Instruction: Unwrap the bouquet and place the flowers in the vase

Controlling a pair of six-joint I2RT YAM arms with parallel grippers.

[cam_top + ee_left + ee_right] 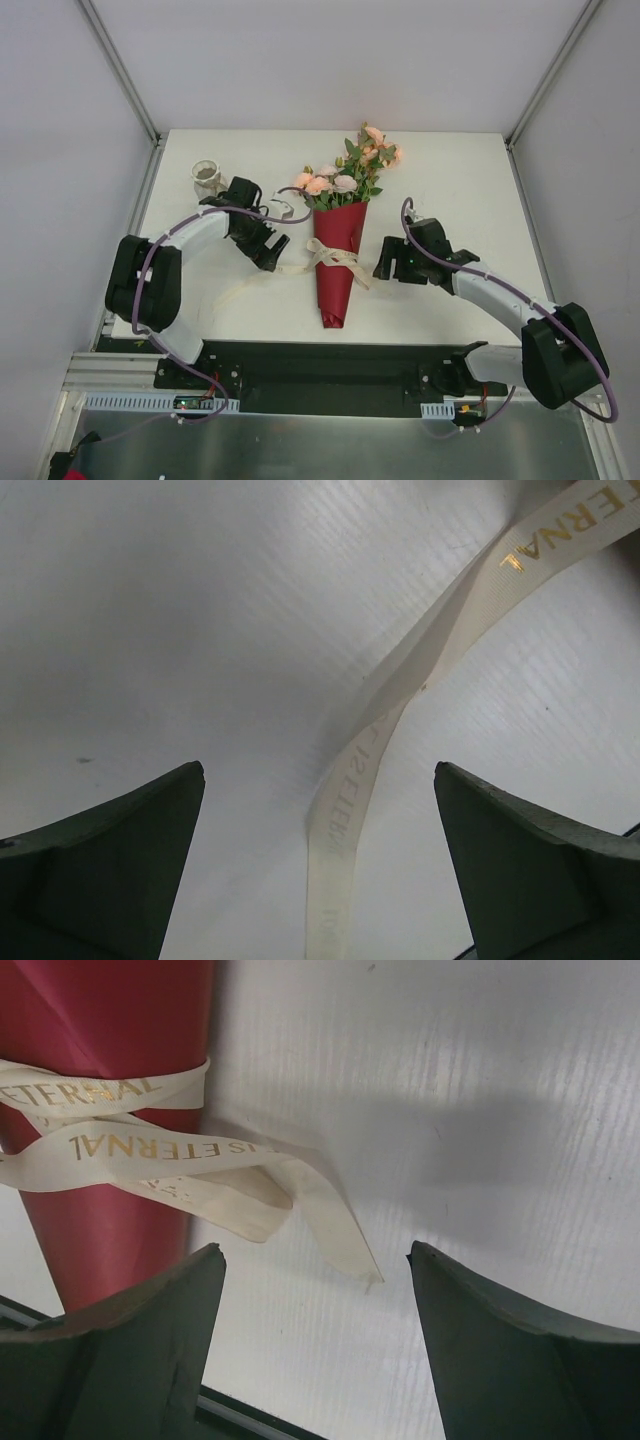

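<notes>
Left gripper (318, 770) straddles ribbon (340, 810), jaws wide; right gripper (315, 1248) gapes too. Best pinch it low, then pull outward gently.

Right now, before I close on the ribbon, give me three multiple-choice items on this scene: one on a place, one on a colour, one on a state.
1. Where is the vase?
A) far left of the table
B) near right corner
C) between the arm bases

2. What colour is the paper cone?
A) white
B) dark red
C) green

3. How is the ribbon?
A) lying loose, off the cone
B) tied round the cone
C) cut in two

Answers:
1 A: it stands near the far left corner in the top view.
2 B: the wrap shows dark red in the top and right wrist views.
3 B: the right wrist view shows it circling the cone, ends trailing.
</notes>
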